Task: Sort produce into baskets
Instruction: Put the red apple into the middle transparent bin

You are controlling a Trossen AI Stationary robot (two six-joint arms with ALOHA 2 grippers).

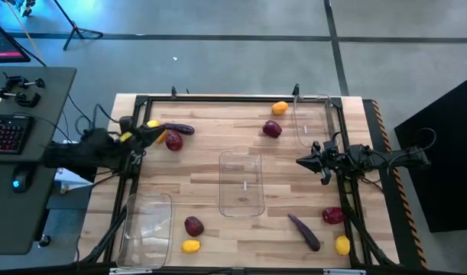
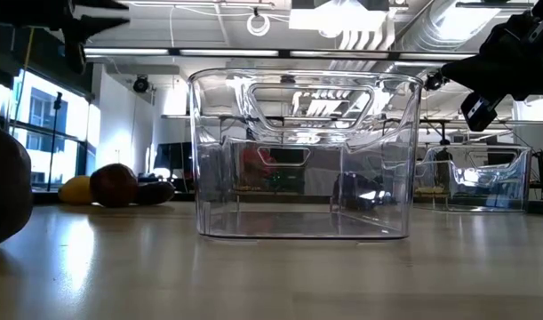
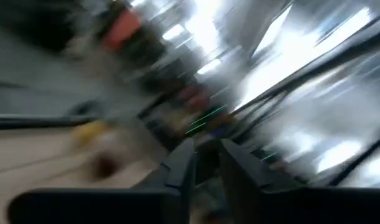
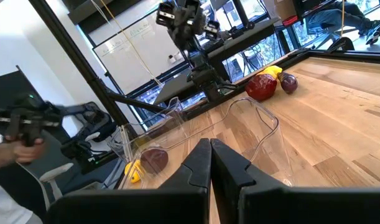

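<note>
My left gripper [image 1: 160,136] hovers at the table's far left, beside a yellow fruit [image 1: 151,124], a dark red fruit [image 1: 173,141] and a purple eggplant [image 1: 180,129]. Its fingers [image 3: 183,165] stand a narrow gap apart and hold nothing. My right gripper [image 1: 300,161] is shut and empty, above the table right of the middle clear bin [image 1: 241,182]. Two more clear bins stand at the far right [image 1: 311,118] and the near left [image 1: 147,228]. All three bins look empty.
Loose on the table are an orange fruit [image 1: 280,108] and a dark red fruit [image 1: 272,129] at the far middle. A dark red [image 1: 193,225] and a yellow fruit [image 1: 190,245] lie near left. An eggplant [image 1: 304,231], a dark red [image 1: 333,215] and a yellow fruit [image 1: 342,244] lie near right.
</note>
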